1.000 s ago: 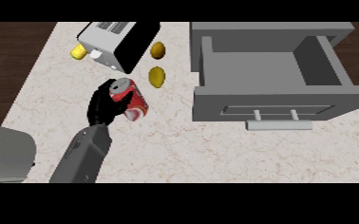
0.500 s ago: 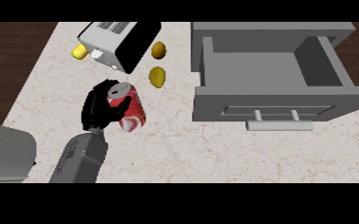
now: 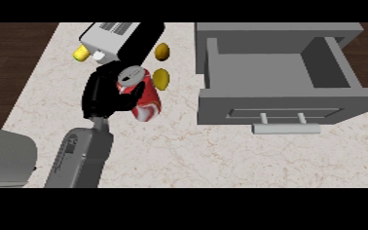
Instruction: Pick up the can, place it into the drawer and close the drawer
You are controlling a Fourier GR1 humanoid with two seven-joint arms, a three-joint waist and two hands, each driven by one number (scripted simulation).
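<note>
A red and white can (image 3: pixel 142 97) with a grey top is held left of the drawer, tilted with its top pointing up and left. My left hand (image 3: pixel 102 95) is shut on it, black fingers curled round its left side and upper end. The grey forearm (image 3: pixel 82 156) comes in from the lower left. The grey drawer (image 3: pixel 277 108) stands pulled open at the right, its inside bare and its handle (image 3: pixel 285 125) facing the lower edge. A gap of counter lies between the can and the drawer front. My right hand does not show.
A white and black toaster (image 3: pixel 119 41) sits at the back left, close behind the hand. Two yellow-brown oval items (image 3: pixel 162 51) (image 3: pixel 161 78) lie between toaster and drawer; a yellow-green item (image 3: pixel 81 54) lies beside the toaster. A grey rounded shape (image 3: pixel 14 158) fills the lower left corner.
The left hand has kept hold of the can and raised it. The can looks larger now, sits a little further right, and is tilted more.
</note>
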